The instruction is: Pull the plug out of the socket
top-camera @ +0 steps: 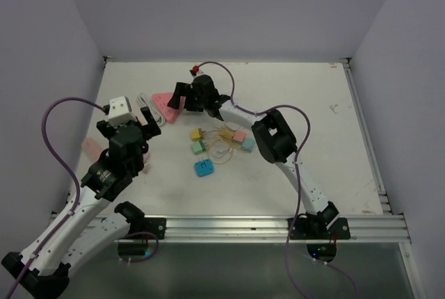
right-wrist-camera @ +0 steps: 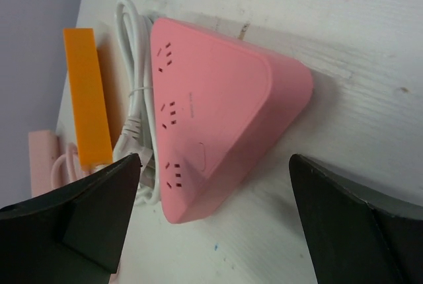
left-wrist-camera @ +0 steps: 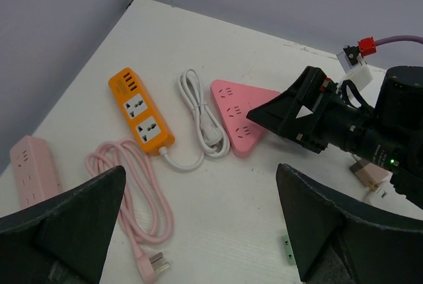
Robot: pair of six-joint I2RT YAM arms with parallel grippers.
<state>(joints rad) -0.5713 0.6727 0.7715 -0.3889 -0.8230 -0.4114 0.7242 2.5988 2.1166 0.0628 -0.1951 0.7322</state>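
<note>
A pink triangular socket (top-camera: 163, 102) lies at the back left of the table, and none of its outlets that show holds a plug. It also shows in the left wrist view (left-wrist-camera: 236, 113) and fills the right wrist view (right-wrist-camera: 211, 125). My right gripper (top-camera: 176, 97) is open just above its right corner, jaws wide on either side (right-wrist-camera: 215, 221), and it shows from the left wrist too (left-wrist-camera: 291, 113). My left gripper (top-camera: 129, 124) is open and empty above the table (left-wrist-camera: 201, 231). A pink cord with a loose plug (left-wrist-camera: 153, 265) lies below it.
An orange power strip (left-wrist-camera: 141, 111) with a bundled white cable (left-wrist-camera: 201, 115) lies left of the pink socket. A pink strip (top-camera: 92, 146) lies by the left wall. Several small coloured adapters, among them green (top-camera: 198, 147) and blue (top-camera: 204, 168), lie mid-table.
</note>
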